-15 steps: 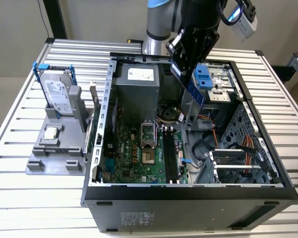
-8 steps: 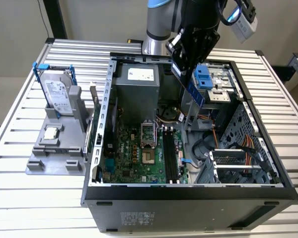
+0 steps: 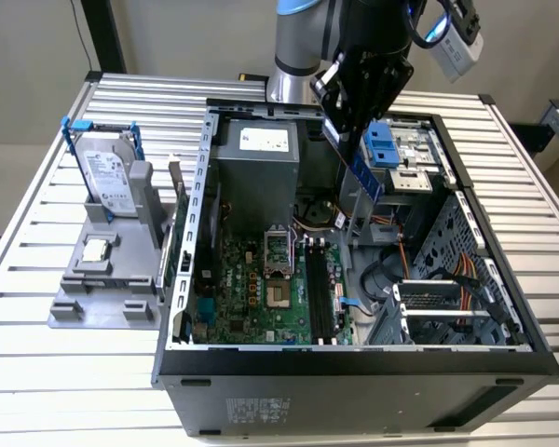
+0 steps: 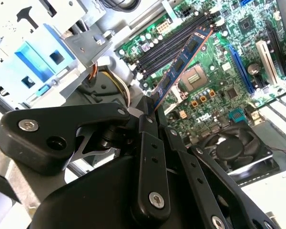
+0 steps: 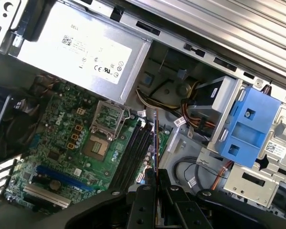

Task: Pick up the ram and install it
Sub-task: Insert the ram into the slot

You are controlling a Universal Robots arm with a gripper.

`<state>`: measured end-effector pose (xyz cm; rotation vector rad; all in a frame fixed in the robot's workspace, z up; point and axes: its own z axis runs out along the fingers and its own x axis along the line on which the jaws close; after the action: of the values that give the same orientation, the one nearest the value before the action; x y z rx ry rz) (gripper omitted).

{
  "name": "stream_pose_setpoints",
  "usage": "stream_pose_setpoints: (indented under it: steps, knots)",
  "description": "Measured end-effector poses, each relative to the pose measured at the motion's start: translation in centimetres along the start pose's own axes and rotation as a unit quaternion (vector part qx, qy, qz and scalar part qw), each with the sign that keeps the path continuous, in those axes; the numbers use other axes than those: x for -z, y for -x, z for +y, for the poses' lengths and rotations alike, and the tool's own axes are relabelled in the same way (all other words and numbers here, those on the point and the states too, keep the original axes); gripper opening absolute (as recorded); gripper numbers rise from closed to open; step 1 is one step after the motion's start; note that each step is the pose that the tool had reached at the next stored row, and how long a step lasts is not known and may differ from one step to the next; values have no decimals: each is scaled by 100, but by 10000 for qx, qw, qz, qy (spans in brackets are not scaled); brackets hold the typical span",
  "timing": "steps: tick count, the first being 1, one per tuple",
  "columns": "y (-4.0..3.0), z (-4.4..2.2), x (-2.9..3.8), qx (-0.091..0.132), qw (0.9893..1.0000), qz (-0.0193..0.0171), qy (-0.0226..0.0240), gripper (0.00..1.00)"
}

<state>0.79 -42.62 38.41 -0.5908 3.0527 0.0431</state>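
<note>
so the end effector (image 3: 352, 138) is clenched on the ram (image 3: 366, 175), gripping one end of the stick while the rest pokes out free past the fingertips. in the exterior view the dark bluish stick hangs tilted in the air over the open computer case (image 3: 201, 186), just beside the blue drive bracket (image 3: 382, 144) and well above the motherboard (image 3: 252, 289). it's not seated in anything, the long black slots (image 3: 319, 293) sit lower down with clear air between them and the stick. second wrist view shows the ram (image 4: 183, 59) flat side on, chips visible along it, running out from the end effector (image 4: 150, 107) over the green board. first wrist view catches the ram (image 5: 156, 143) edge-on as a thin line coming out of the end effector (image 5: 157, 179), lined up roughly along the slots (image 5: 133, 152) next to the processor socket (image 5: 97, 145). off to the exterior view's left the silver hard drive (image 3: 107, 177) stands in a grey holder (image 3: 102, 289) on the slatted surface (image 3: 37, 372), with the small square chip (image 3: 96, 250) lying in front of it
</note>
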Motion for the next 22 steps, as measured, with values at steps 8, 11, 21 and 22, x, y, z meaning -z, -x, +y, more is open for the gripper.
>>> stream_pose_setpoints:
  steps: [8,11,21,22]
  knots:
    - [0,0,-1,-200,9998,-5,-7,0]
    - [0,0,-2,-280,9996,-6,-10,0]
    - [0,0,-8,-649,9979,-11,-23,0]
    - [0,0,-8,-674,9977,-11,-23,0]
